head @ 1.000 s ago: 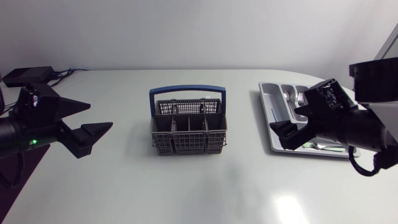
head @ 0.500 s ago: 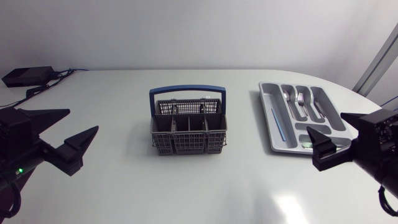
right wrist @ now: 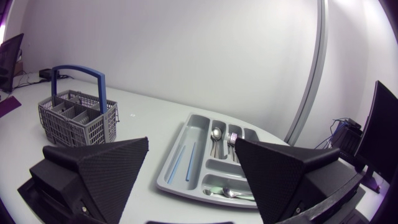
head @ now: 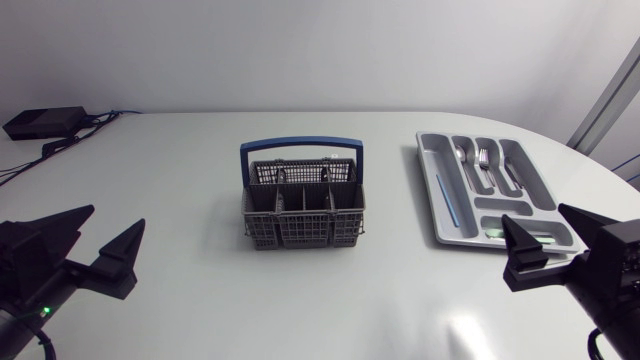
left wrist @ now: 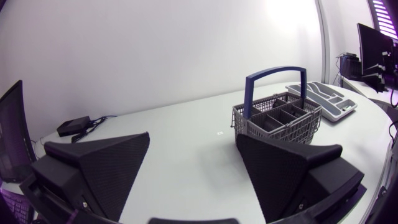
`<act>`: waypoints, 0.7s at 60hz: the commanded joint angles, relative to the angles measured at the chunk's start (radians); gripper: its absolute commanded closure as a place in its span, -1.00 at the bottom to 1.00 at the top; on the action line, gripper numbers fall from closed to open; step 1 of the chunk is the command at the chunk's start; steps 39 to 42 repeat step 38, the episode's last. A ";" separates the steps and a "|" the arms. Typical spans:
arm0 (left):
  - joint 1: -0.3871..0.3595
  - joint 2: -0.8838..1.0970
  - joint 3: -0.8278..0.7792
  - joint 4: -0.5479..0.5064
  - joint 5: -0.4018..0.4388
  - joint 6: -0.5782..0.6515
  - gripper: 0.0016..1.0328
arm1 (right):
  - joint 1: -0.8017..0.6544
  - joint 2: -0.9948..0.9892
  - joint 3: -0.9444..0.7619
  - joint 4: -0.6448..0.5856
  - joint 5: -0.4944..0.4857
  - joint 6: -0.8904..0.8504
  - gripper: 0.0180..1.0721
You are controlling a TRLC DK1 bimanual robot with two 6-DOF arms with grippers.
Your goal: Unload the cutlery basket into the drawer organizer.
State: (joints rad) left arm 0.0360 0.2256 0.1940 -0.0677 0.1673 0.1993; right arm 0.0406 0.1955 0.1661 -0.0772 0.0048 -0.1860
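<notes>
Cutlery basket of grey plastic mesh with a blue hoop handle: there is one, standing upright near the middle of the white worktop, its inside split by partitions into several cells. To its right, well apart, lies one grey moulded drawer organizer, flat on the worktop with its long side running away from the robot. Two thin blue sticks lie along the organizer's long compartment nearest the basket. Beside them, one silver spoon and one silver fork rest in separate slots. More silver cutlery lies in the crosswise compartment at the near end, though its pieces cannot be counted.

At the far left corner of the worktop sits one small black box with cables trailing from it. Nothing stands between the basket and the organizer.

On the left, the left end effector hangs low at the near edge, well short of the basket. Its two wedge fingers are spread wide with nothing between them. On the right, the right end effector sits just at the organizer's near end, fingers likewise splayed far apart and gripping nothing.
</notes>
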 commanded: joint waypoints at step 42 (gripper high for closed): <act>-0.036 -0.226 -0.194 0.068 -0.167 -0.199 -0.90 | -0.041 -0.196 -0.166 0.077 -0.005 0.186 -0.91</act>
